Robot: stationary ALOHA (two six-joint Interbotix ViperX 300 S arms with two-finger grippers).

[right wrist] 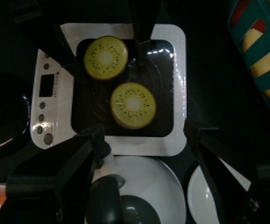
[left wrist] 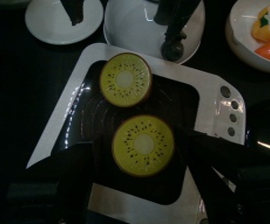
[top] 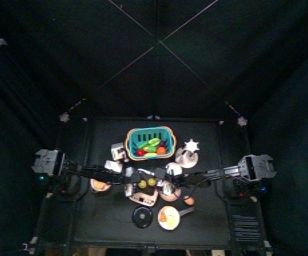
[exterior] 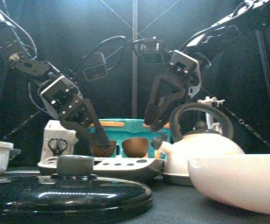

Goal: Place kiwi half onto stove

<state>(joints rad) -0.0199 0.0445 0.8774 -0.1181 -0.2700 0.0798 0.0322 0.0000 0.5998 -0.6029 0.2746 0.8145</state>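
The stove (left wrist: 205, 96), a white slab with a black round burner, carries two kiwi halves cut side up. One kiwi half (left wrist: 127, 78) lies beside the other (left wrist: 145, 143) on the burner. The right wrist view shows the same stove (right wrist: 55, 83) and both halves (right wrist: 106, 56) (right wrist: 132, 102). My left gripper (left wrist: 140, 179) hovers open over one end of the stove, holding nothing. Over the opposite end, my right gripper (right wrist: 144, 144) is also open and holds nothing. In the front view both grippers (exterior: 76, 118) (exterior: 170, 92) hang just above the stove (exterior: 103, 165).
A white kettle (exterior: 202, 144) stands right of the stove, with a white bowl (exterior: 243, 179) and a black lid (exterior: 67, 188) in front. A green basket (top: 149, 144) sits behind. A dish of orange food (left wrist: 264, 26) and a white shaker (exterior: 58, 140) are close by.
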